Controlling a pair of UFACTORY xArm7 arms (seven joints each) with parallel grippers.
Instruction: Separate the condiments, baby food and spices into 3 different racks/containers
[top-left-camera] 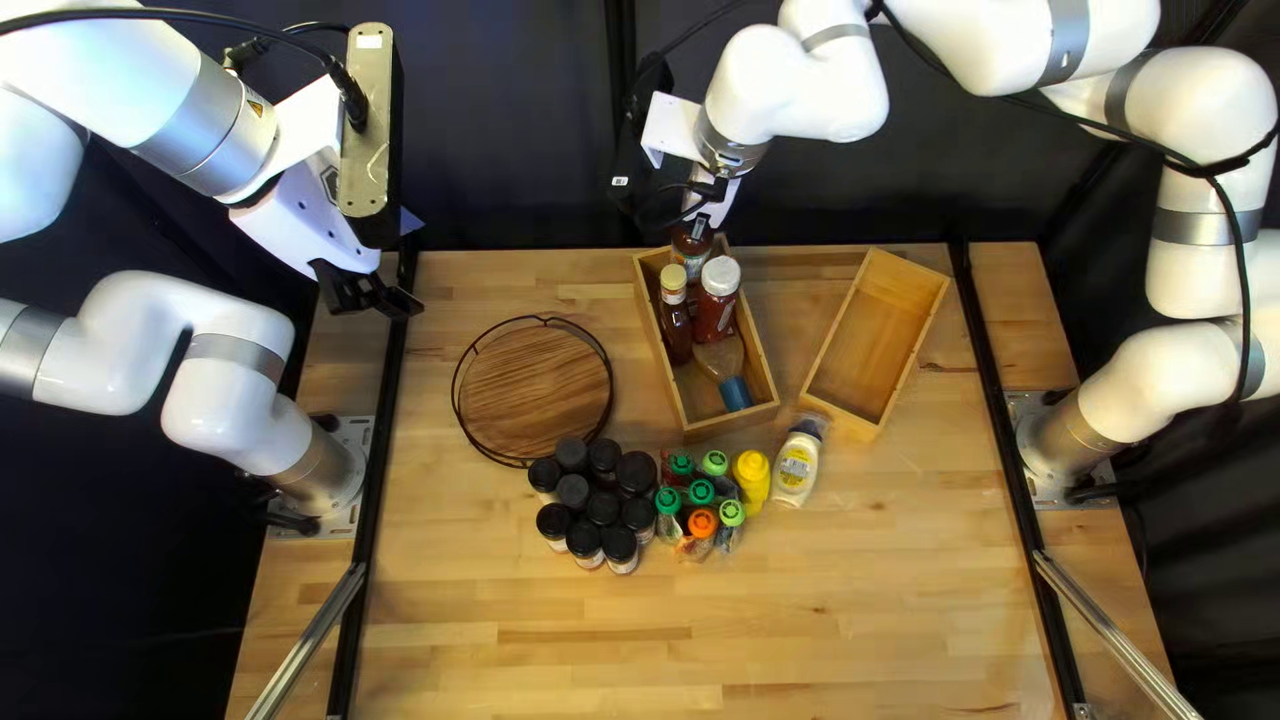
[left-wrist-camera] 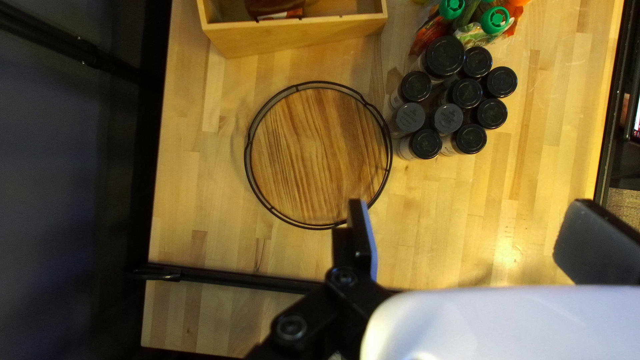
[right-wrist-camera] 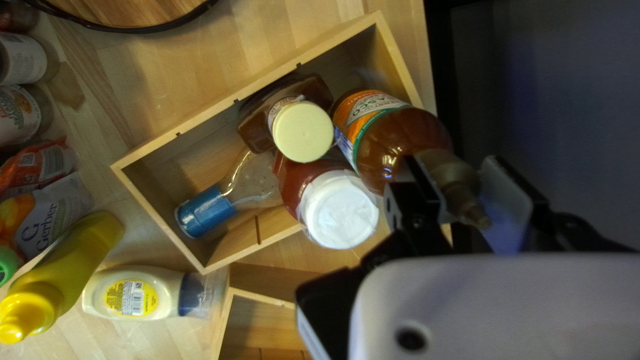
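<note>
The sauce bottle (right-wrist-camera: 400,137) leans a little at the far end of the filled wooden box (right-wrist-camera: 208,117), its narrow neck between the right pincer's (right-wrist-camera: 455,173) two fingers, which appear closed on it from both sides. Looking full of dark red-brown liquid, it should be heavy for its size and inclined to swing from so high a hold; the smooth, rounded body would be slippery and perhaps breakable if glass, so the neck suits a firm, straight grip, kept until the base sits flat. Against it crowd a white-lidded jar (right-wrist-camera: 337,210) of red sauce and a flat-sided brown bottle (right-wrist-camera: 303,132) with a cream cap; a clear bottle (right-wrist-camera: 207,210) with a blue cap lies tilted beside them. The box is pale, thin-walled, smooth wood. Just outside it are a glossy yellow squeeze bottle (right-wrist-camera: 67,267) and a creamy-white one (right-wrist-camera: 133,293), both likely soft-sided, near a second wooden box (top-left-camera: 867,340). On the bench (top-left-camera: 800,614), soft, crinkly pouches (top-left-camera: 700,500) stand next to hard, black-lidded spice jars (left-wrist-camera: 467,93). The left pincer (left-wrist-camera: 467,217) stands wide open near the round rack (left-wrist-camera: 320,157), streaky brown wood ringed with thin black wire.
</note>
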